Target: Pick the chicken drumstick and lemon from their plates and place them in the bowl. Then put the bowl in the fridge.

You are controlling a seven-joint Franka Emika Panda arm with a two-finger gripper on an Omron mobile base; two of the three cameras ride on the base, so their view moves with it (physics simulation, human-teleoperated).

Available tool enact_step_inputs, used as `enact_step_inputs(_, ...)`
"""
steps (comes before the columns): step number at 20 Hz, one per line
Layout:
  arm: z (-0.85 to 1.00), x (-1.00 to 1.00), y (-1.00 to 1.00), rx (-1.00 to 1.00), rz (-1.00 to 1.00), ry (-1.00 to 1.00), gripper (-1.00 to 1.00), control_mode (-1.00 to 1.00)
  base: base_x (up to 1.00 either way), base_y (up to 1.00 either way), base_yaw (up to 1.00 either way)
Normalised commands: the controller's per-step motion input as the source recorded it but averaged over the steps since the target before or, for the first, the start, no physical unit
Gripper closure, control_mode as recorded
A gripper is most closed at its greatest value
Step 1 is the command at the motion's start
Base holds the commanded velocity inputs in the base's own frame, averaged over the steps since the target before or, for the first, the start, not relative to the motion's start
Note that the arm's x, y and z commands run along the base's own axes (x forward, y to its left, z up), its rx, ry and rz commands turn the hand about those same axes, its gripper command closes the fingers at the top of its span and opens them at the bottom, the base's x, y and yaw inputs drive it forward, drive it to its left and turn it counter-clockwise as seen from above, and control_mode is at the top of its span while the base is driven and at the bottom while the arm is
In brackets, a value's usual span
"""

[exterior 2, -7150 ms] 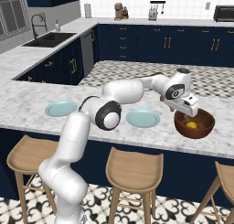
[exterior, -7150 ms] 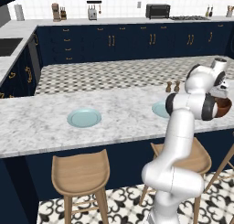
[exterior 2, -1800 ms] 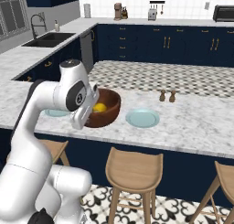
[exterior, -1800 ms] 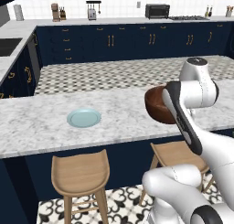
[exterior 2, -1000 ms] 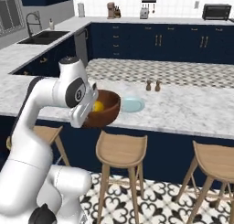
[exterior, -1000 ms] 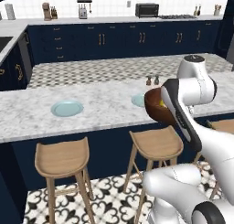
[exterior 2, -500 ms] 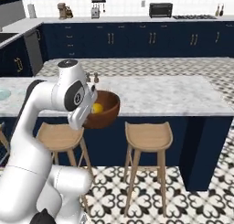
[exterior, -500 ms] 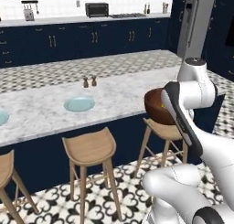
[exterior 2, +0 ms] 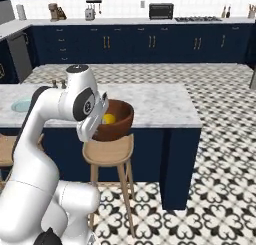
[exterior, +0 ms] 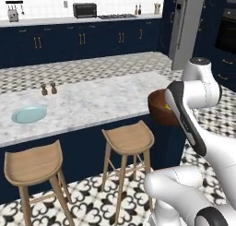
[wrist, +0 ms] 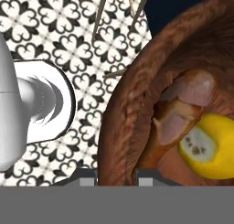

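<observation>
The dark wood-like bowl (exterior 2: pixel 120 123) hangs in the air in front of the island counter, beside my arm. My gripper (wrist: pixel 119 176) is shut on its thick rim, one fingertip inside and one outside. In the bowl lie the yellow lemon (wrist: pixel 206 146) and the reddish-brown chicken drumstick (wrist: pixel 179 112), touching each other. The lemon (exterior 2: pixel 108 118) also peeks over the rim in the right base view, and the bowl (exterior: pixel 158 108) shows partly behind my forearm in the left base view. One pale blue plate (exterior: pixel 28 114) lies bare on the counter's left. The grey fridge (exterior: pixel 186 27) stands at the far right.
The marble island counter (exterior: pixel 92 103) ends to the right of the bowl. Two wooden stools (exterior: pixel 127 138) stand under its edge, above a patterned tile floor. Salt and pepper shakers (exterior: pixel 48 88) stand on the counter. Navy cabinets line the back wall.
The whole scene has slid left as the base moved, bringing the island's end and the fridge into view. The bowl stays in my gripper, with both foods inside.
</observation>
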Motion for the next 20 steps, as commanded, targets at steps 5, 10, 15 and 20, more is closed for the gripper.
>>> enact_step_inputs(5, 0.0, 0.0, 0.0, 0.0, 0.0, 0.0, 1.0, 1.0, 0.45, -1.0, 0.13)
enact_step_inputs(10, 0.0, 0.0, 0.0, 0.0, 0.0, 0.0, 1.0, 1.0, 0.48, -1.0, 0.15)
enact_step_inputs(15, 0.0, 0.0, 0.0, 0.0, 0.0, 0.0, 1.0, 1.0, 0.61, -1.0, 0.17)
enact_step_inputs(20, 0.0, 0.0, 0.0, 0.0, 0.0, 0.0, 1.0, 1.0, 0.59, -1.0, 0.14)
